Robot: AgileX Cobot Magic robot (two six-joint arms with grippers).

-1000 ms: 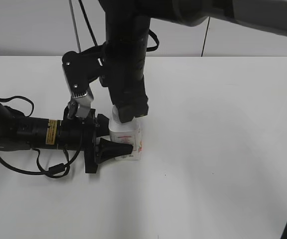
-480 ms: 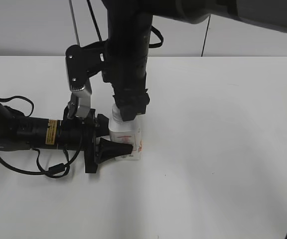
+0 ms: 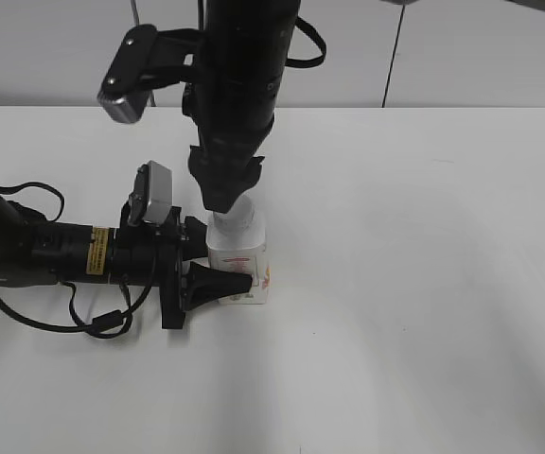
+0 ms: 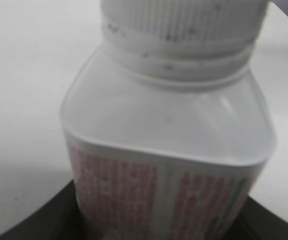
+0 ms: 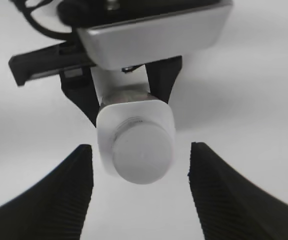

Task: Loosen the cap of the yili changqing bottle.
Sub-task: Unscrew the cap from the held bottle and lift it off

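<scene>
Left gripper (image 3: 218, 265) lying low along the white surface (image 3: 424, 284), fingers pinching the lower body of the yili changqing bottle (image 3: 240, 260) from both sides, holding it upright near centre-left. Bottle white, squarish, sloped shoulders, pink-red print on the sides; likely light, thin-walled plastic, prone to flex or slip under a hard squeeze, so best braced low as now. Cap (image 5: 141, 150) white, flat-topped, ribbed round the rim per left wrist view; ribs the sensible place to grip for twisting. Right gripper (image 5: 140, 165) hanging directly above, fingers spread wide to either side of the cap, not touching it. Cap seated on the neck; how tight, cannot tell.
</scene>
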